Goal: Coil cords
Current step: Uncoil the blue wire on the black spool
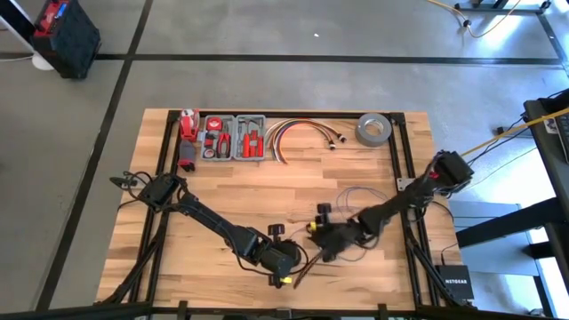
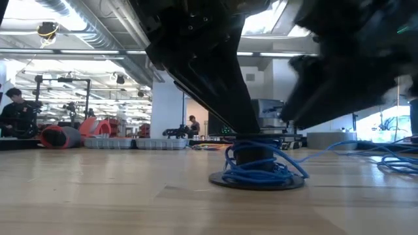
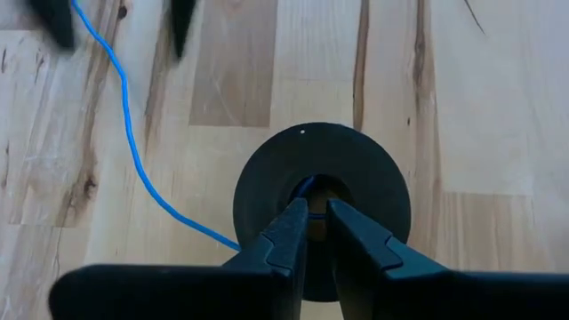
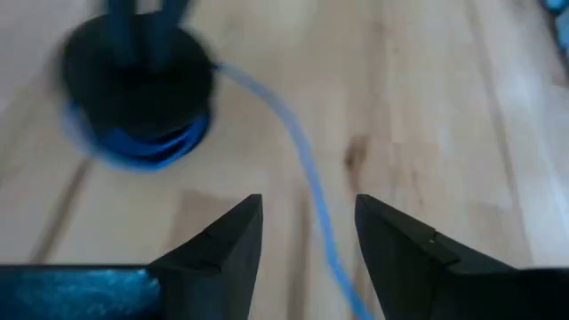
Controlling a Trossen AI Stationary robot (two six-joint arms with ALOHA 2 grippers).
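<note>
A black spool [image 2: 258,171] wound with thin blue wire stands on its lower flange on the wood table, near the front middle. Its round black top disc [image 3: 373,178] sits low in the middle of the left wrist view. My left gripper [image 3: 318,222] comes down on it from above, fingers nearly together. A strand of the wire [image 4: 293,142] runs off the spool [image 4: 138,89] across the table and passes between the fingers of my right gripper [image 4: 307,227]. That gripper stands open just right of the spool, and I see no touch. More loose wire [image 1: 360,191] lies behind it. My left gripper meets the spool at the centre hole [image 3: 311,188] of its top disc, its two fingertips [image 3: 293,222] close together there with a bit of blue wire in the narrow gap. The fingers slant down from the table's left near side. The spool stands upright, its lower flange [image 2: 287,183] on the table.
Along the far edge lie a grey tray of red tools [image 1: 233,138], a bundle of red, yellow and white cables [image 1: 302,133] and a grey tape roll [image 1: 374,130]. Loose blue wire loops [image 2: 392,160] lie at the table's right. Bare wood shows at the left and middle.
</note>
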